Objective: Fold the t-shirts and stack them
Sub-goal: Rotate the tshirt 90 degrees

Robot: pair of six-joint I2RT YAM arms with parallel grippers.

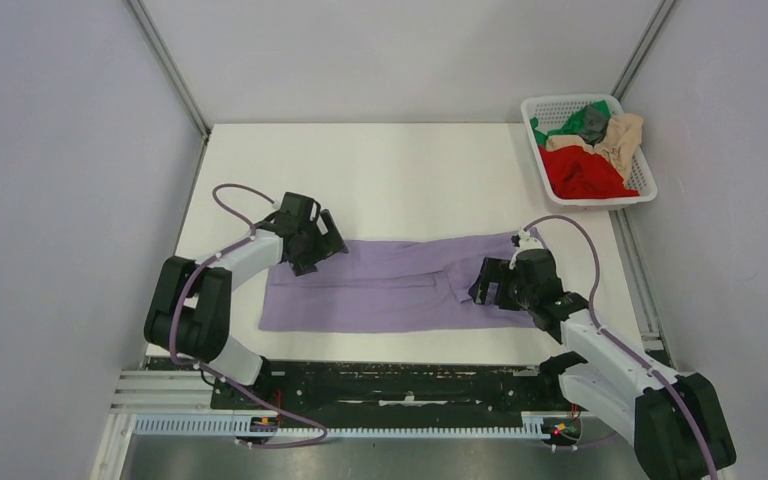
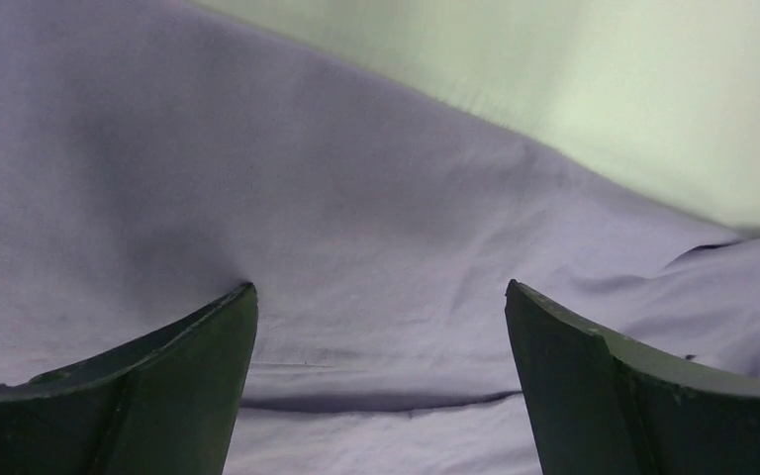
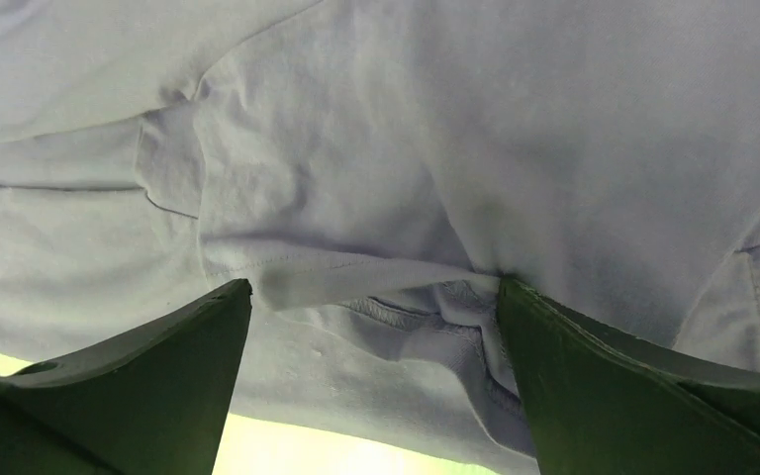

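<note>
A purple t-shirt point(image 1: 390, 285) lies in a long folded band across the near half of the white table point(image 1: 400, 170). My left gripper point(image 1: 320, 254) is open, low over the shirt's far left end. In the left wrist view its gripper point(image 2: 378, 292) straddles smooth purple cloth point(image 2: 356, 218) with a fold line just below. My right gripper point(image 1: 479, 283) is open over the shirt's right end. In the right wrist view its gripper point(image 3: 374, 287) straddles a bunched seamed edge of the shirt point(image 3: 426, 317); the right fingertip point(image 3: 515, 297) touches cloth.
A white plastic basket point(image 1: 534, 108) stands at the far right corner, holding red point(image 1: 580, 175), beige point(image 1: 620, 135), green and grey clothes. Grey walls close in the table on both sides. The arm bases and a black rail point(image 1: 390, 385) run along the near edge.
</note>
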